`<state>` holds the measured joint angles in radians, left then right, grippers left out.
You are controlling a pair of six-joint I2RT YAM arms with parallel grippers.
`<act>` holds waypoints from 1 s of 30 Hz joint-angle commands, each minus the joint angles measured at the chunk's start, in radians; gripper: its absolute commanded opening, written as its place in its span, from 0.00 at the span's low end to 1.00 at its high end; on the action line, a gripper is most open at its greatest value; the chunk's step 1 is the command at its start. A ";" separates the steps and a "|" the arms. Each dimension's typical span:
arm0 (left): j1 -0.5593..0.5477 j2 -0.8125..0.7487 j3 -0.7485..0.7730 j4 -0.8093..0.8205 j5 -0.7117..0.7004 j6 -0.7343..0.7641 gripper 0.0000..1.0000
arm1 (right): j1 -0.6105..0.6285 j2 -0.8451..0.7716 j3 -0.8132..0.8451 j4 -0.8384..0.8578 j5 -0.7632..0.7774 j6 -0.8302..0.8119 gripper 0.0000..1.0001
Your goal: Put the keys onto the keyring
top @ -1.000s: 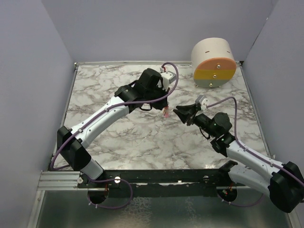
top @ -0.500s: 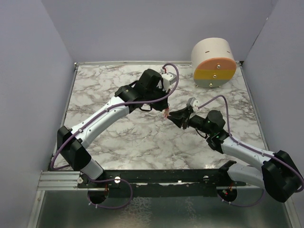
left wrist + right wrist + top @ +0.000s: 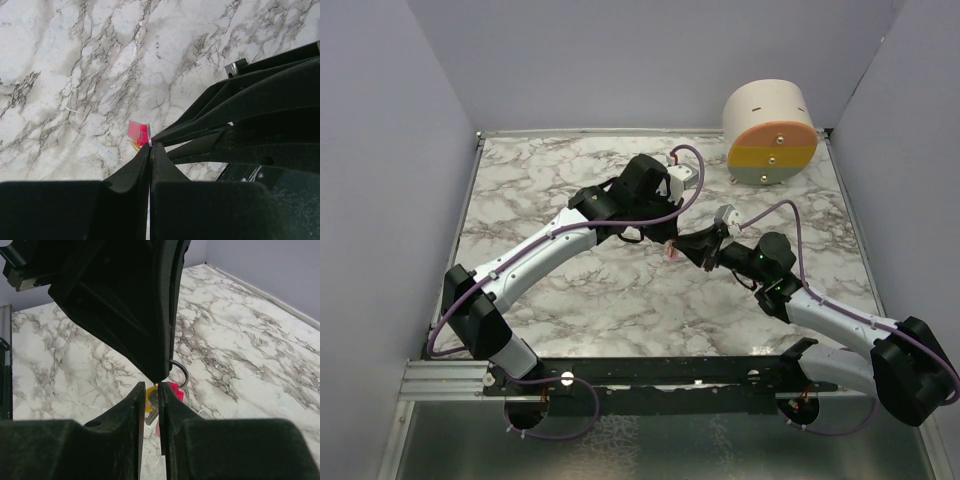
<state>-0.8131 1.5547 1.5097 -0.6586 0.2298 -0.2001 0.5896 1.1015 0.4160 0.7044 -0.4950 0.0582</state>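
Note:
My left gripper (image 3: 665, 238) (image 3: 150, 146) hangs over the middle of the marble table, shut on the thin metal keyring (image 3: 180, 373). The pink key (image 3: 670, 251) (image 3: 135, 132) (image 3: 174, 390) and the yellow-headed key (image 3: 150, 399) dangle from the ring just below its tips. My right gripper (image 3: 693, 243) (image 3: 152, 386) points at them from the right, tip to tip with the left one. Its jaws stand a narrow gap apart. The yellow key's head and grey blade show in that gap, and I cannot see the jaws pinching it.
A big cream cylinder with an orange, yellow and grey face (image 3: 770, 135) stands at the back right corner. Grey walls close off the left, back and right sides. The marble table top (image 3: 570, 290) has a metal rail along its near edge.
My right gripper has swung left from a short way off until its tips meet the left gripper's. The left gripper has shifted slightly right and down with the ring and keys.

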 commanded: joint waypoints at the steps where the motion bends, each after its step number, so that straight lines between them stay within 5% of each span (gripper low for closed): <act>1: -0.012 -0.033 -0.005 0.022 0.020 -0.009 0.00 | -0.002 0.004 0.015 0.039 0.011 0.004 0.14; 6: -0.014 -0.036 0.001 0.022 0.017 -0.009 0.00 | -0.002 0.009 0.022 0.016 0.034 -0.006 0.02; 15: -0.015 -0.041 0.008 0.018 0.014 -0.005 0.00 | -0.002 -0.012 0.017 -0.012 0.110 -0.007 0.01; 20: -0.014 -0.045 0.018 0.011 0.000 -0.004 0.00 | -0.002 -0.031 0.012 -0.026 0.129 -0.014 0.19; 30: -0.014 -0.039 0.029 0.006 0.012 -0.001 0.00 | -0.002 0.004 0.033 -0.030 0.085 -0.020 0.23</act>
<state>-0.8185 1.5429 1.5085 -0.6613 0.2272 -0.1997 0.5892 1.0882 0.4168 0.6804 -0.4049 0.0502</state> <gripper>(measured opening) 0.015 0.226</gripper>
